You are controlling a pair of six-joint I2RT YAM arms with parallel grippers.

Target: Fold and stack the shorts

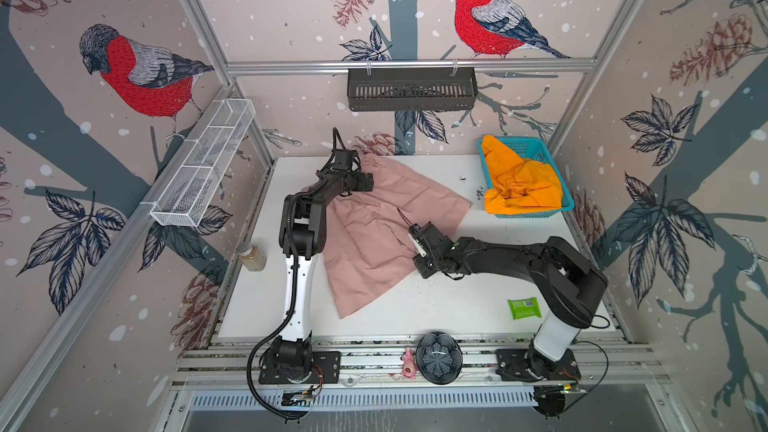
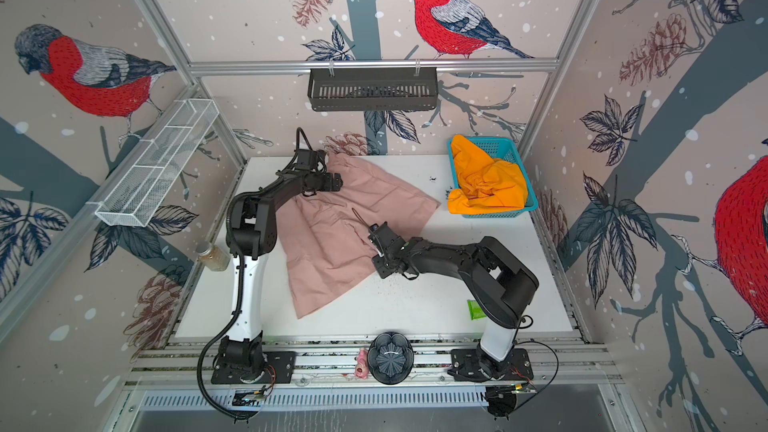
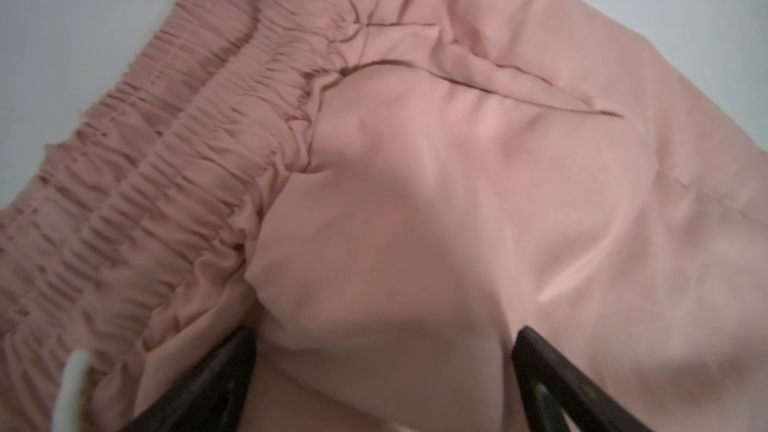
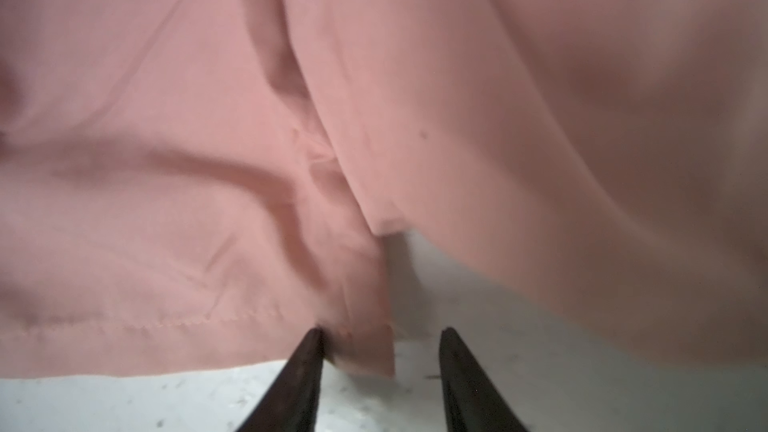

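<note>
The dusty pink shorts point(image 1: 374, 243) point(image 2: 332, 243) lie spread on the white table in both top views, waistband toward the back left and legs toward the front and right. My left gripper point(image 1: 370, 182) point(image 2: 338, 182) point(image 3: 384, 332) hovers open over them beside the gathered waistband point(image 3: 166, 160), near the white drawstring point(image 3: 72, 380). My right gripper point(image 1: 415, 248) point(image 2: 376, 249) point(image 4: 381, 331) is low at the split between the legs. Its jaws stand apart, with a hem corner of the pink shorts point(image 4: 166, 160) between them. The orange shorts point(image 1: 519, 184) point(image 2: 486, 184) sit crumpled in a blue basket point(image 1: 534, 146) point(image 2: 505, 146).
A jar point(image 1: 251, 256) stands at the table's left edge and a green packet point(image 1: 524, 308) lies at the front right. A dark bowl point(image 1: 439, 357) and a small pink figure point(image 1: 409, 362) rest on the front rail. A white wire rack point(image 1: 203, 164) and a black shelf point(image 1: 411, 89) hang on the walls.
</note>
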